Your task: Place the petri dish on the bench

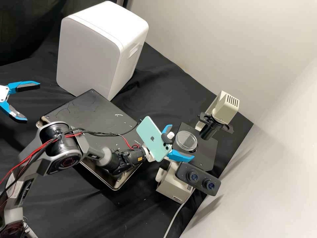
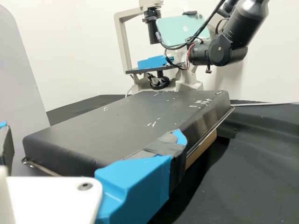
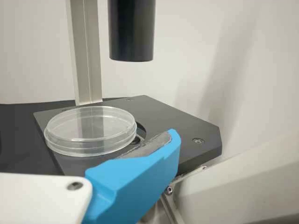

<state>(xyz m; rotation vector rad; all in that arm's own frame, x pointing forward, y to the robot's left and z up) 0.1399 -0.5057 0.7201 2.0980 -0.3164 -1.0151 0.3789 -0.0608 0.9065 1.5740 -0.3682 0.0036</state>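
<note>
Right tool [image 1: 174,142], level and spread wide, faces petri dish [image 1: 186,140].

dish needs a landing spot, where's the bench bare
Bare bench lies between the white box and the microscope, and in front of the black slab. It is crowded at the stage, around the petri dish and right pincer.
</note>
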